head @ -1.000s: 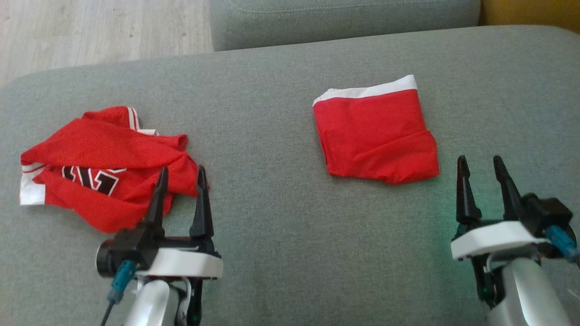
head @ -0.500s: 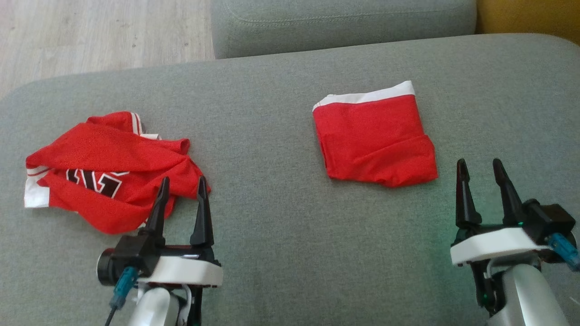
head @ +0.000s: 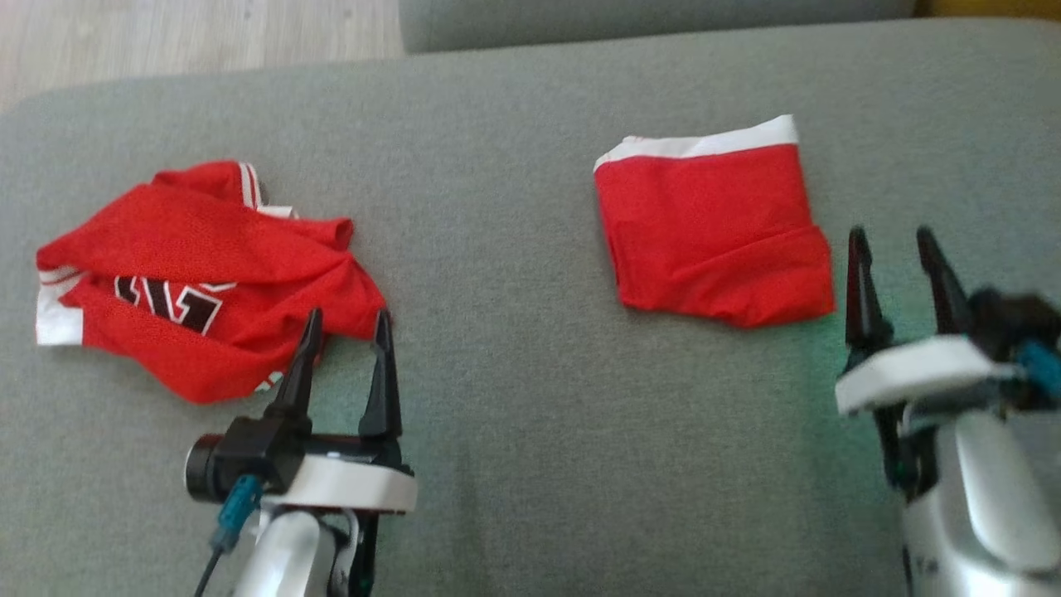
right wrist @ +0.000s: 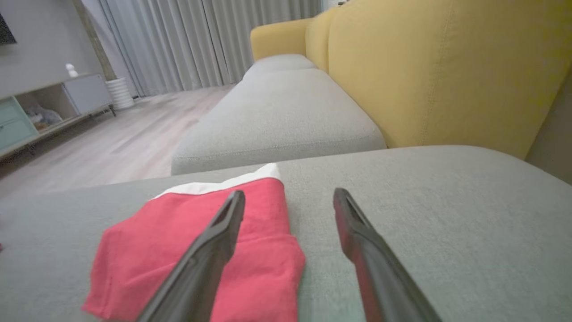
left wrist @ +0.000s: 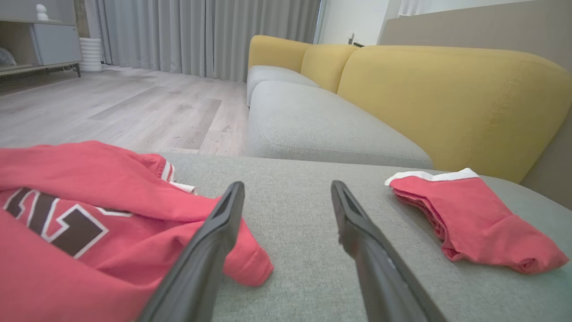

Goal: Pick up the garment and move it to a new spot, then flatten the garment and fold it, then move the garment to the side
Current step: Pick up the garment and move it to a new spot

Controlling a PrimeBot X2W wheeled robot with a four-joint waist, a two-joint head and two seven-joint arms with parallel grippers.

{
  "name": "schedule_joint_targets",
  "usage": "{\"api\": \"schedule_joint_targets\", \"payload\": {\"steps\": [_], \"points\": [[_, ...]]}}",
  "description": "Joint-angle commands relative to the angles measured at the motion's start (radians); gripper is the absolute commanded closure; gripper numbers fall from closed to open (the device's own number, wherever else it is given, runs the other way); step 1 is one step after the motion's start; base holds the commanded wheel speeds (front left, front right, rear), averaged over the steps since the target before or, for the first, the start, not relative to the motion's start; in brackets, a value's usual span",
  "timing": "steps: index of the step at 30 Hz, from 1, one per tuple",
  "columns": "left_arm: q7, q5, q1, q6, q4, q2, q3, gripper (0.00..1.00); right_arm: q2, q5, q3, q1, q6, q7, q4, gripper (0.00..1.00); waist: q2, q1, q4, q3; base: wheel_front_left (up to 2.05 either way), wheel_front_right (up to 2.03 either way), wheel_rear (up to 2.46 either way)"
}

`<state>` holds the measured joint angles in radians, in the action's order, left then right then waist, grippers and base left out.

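Observation:
A crumpled red garment (head: 199, 265) with black-and-white lettering lies at the left of the grey cushion (head: 497, 332). In the left wrist view this garment (left wrist: 67, 179) sits under and left of the left finger. My left gripper (head: 348, 315) is open, its tips at the garment's near right edge with nothing between them; in its own view the left gripper (left wrist: 287, 184) frames bare cushion. A folded red garment (head: 713, 224) with a white band lies at the right. My right gripper (head: 889, 232) stands open just right of it. In the right wrist view the right gripper (right wrist: 289, 192) overlaps the folded garment (right wrist: 178, 241) with its left finger.
A second grey seat cushion (left wrist: 313, 120) lies beyond the one I work on, with a yellow backrest (left wrist: 447, 94) to the right. Wooden floor (head: 166, 33) runs past the cushion's far left edge. Bare cushion lies between the two garments.
The head camera has shifted, so the whole picture moved. My right gripper has come forward alongside the folded garment's right edge. Both grippers stay open and the garments lie as before.

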<state>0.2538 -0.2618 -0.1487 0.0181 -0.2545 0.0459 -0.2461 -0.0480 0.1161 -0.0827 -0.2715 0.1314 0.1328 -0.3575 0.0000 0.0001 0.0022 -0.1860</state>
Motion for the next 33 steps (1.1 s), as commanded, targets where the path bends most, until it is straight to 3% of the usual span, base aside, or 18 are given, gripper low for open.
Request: {"api": "schedule_joint_targets", "payload": {"steps": [1, 12, 18, 19, 20, 27, 33], "points": [[0.008, 0.007, -0.052, -0.003, 0.032, 0.004, 0.022, 0.00, -0.002, -0.004, 0.017, -0.053, -0.001, -0.012, 0.015, 0.00, 0.0000, -0.0001, 0.023, -0.032, 0.00, 0.00, 0.00], [0.008, -0.013, -0.117, 0.004, 0.025, 0.004, -0.027, 0.00, -0.002, -0.056, -0.085, -0.285, -0.001, -0.175, -0.294, 0.00, 0.0000, -0.0001, 0.096, -0.109, 0.00, 0.00, 0.00], [0.008, -0.019, -0.128, 0.009, 0.022, 0.004, -0.031, 0.00, -0.012, -0.099, -0.041, -0.342, -0.001, -0.222, -0.433, 0.00, 0.0000, -0.0001, 0.109, -0.116, 0.00, 0.00, 0.00], [0.008, -0.019, -0.129, 0.010, 0.022, 0.004, -0.030, 0.00, -0.020, -0.109, -0.033, -0.348, -0.001, -0.226, -0.450, 0.54, 0.0000, -0.0001, 0.109, -0.115, 0.00, 0.00, 0.00], [0.008, -0.019, -0.128, 0.011, 0.021, 0.004, -0.030, 0.00, -0.026, -0.116, -0.027, -0.354, -0.001, -0.226, -0.464, 1.00, 0.0000, -0.0001, 0.108, -0.114, 0.00, 0.00, 0.00], [0.008, -0.022, -0.123, 0.016, 0.018, 0.004, -0.021, 0.00, -0.079, -0.143, 0.026, -0.393, -0.001, -0.206, -0.503, 1.00, 0.0000, -0.0001, 0.088, -0.094, 0.00, 0.00, 0.00], [0.008, -0.026, -0.119, 0.018, 0.025, 0.004, -0.012, 0.00, -0.206, -0.151, 0.126, -0.420, -0.001, -0.219, -0.467, 1.00, 0.0000, -0.0001, 0.065, -0.080, 0.00, 0.00, 0.00]]}}
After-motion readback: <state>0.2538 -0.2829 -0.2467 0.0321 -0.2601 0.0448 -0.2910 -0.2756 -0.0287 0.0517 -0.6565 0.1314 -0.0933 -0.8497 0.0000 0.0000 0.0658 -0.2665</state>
